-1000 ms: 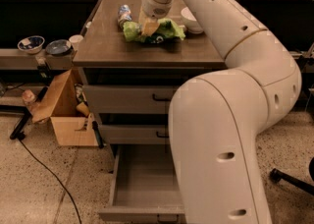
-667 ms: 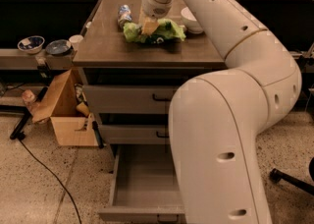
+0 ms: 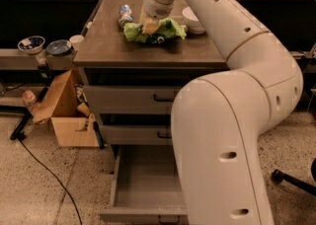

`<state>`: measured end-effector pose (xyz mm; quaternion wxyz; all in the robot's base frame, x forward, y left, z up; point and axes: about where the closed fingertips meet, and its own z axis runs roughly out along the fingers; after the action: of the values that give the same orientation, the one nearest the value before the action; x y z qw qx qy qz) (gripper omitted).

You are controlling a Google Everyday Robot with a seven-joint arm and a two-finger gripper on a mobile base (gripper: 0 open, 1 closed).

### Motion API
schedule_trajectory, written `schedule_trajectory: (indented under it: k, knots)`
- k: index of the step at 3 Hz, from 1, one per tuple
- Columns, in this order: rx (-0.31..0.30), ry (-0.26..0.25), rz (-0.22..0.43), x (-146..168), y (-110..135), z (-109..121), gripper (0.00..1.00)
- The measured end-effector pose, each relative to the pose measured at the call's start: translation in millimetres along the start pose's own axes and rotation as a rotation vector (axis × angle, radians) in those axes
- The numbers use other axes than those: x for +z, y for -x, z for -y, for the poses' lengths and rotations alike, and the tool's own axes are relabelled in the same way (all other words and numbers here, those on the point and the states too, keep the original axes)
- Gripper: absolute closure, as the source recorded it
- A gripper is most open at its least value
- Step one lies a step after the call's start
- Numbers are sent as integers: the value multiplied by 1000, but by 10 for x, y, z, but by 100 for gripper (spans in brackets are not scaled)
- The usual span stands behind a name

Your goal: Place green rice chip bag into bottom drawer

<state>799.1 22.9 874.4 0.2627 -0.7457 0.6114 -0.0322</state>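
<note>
The green rice chip bag point(image 3: 165, 30) lies crumpled on the brown cabinet top point(image 3: 148, 51), near its middle. My gripper point(image 3: 149, 25) reaches down from the white arm onto the bag's left half and touches it. The bottom drawer point(image 3: 143, 182) is pulled out below, its flat grey tray bare, partly hidden by my arm's big white link.
A small printed can point(image 3: 124, 14) lies left of the bag and a white bowl point(image 3: 191, 20) stands right of it. Two shallower grey drawers point(image 3: 133, 99) are shut. An open cardboard box point(image 3: 69, 115) sits on the floor at left, a cable beside it. A chair base point(image 3: 296, 179) is at right.
</note>
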Motion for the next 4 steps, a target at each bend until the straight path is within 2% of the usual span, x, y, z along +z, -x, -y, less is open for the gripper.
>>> schedule_trajectory:
  k: [2,3,4]
  knots:
    - [-67,-24,58,-255,-115,14,100]
    - [-157,-26,111,-560,-228,-94,100]
    - [-234,-24,156,-728,-297,-186,100]
